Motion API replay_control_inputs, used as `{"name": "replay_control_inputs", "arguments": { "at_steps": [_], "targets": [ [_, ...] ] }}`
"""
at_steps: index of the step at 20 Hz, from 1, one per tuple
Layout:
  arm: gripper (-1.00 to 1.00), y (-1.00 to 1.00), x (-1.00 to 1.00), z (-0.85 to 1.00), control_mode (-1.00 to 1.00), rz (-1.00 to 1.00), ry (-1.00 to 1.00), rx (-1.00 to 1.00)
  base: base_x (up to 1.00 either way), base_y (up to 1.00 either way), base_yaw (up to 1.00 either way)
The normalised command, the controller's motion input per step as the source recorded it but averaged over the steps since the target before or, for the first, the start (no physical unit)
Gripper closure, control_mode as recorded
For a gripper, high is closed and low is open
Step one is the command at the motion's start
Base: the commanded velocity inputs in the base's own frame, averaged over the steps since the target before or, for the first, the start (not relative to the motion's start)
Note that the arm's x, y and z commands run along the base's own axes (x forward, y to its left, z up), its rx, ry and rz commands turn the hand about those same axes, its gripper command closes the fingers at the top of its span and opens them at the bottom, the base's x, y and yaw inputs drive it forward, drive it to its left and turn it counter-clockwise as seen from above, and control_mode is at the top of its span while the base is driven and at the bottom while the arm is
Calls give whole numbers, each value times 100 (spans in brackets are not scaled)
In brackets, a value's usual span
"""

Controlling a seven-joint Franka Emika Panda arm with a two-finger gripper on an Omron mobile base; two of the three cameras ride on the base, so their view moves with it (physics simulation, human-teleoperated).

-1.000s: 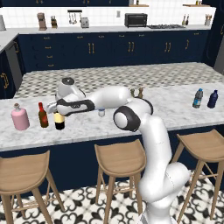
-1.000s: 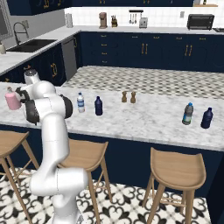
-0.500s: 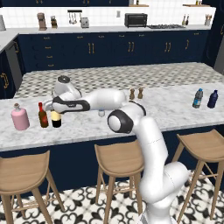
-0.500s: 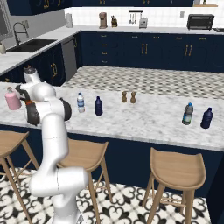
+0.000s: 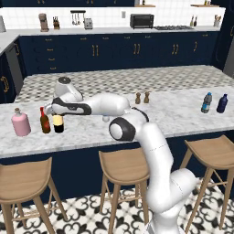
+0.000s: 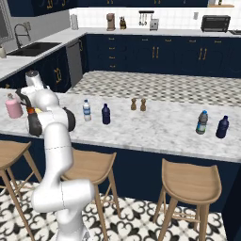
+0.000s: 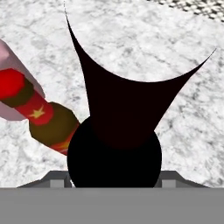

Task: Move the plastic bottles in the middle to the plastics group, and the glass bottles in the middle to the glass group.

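Observation:
The tall black wine bottle [image 5: 58,123] with its yellowish label stands at counter level just right of the small brown red-capped bottle [image 5: 45,121] and the pink jug [image 5: 20,124]. My gripper [image 5: 57,109] reaches down over its neck and is shut on it. From the hand, the wine bottle [image 7: 113,144] sits between the fingers, with the brown bottle [image 7: 41,113] close on its left. The blue-capped clear bottle [image 6: 86,110] and the navy bottle [image 6: 106,114] stand mid-counter. The other blue-capped clear bottle [image 5: 206,103] and its dark blue partner [image 5: 222,103] stand far right.
Two small wooden shakers [image 5: 142,98] stand behind the middle of the marble counter [image 5: 173,114]. Wooden stools [image 5: 121,164] line the counter's front edge. My arm stretches low across the counter's left half.
The wine bottle has travelled a little left with the gripper, ending beside the brown bottle. Over the last half second it has hardly moved.

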Motion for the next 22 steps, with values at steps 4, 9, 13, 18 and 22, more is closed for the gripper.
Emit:
{"name": "replay_control_inputs", "arguments": {
  "at_steps": [4, 9, 13, 18, 22],
  "targets": [
    [100, 0, 0, 0, -100, 0, 0, 0, 0, 0, 0],
    [-100, 0, -2, 0, -100, 0, 0, 0, 0, 0, 0],
    [-100, -21, -24, 0, -100, 0, -1, 0, 0, 0, 0],
    [-100, -10, -21, 0, -100, 0, -2, 0, 0, 0, 0],
    [-100, -19, -31, 0, -100, 0, -6, 4, 0, 0, 0]
  ]
}}
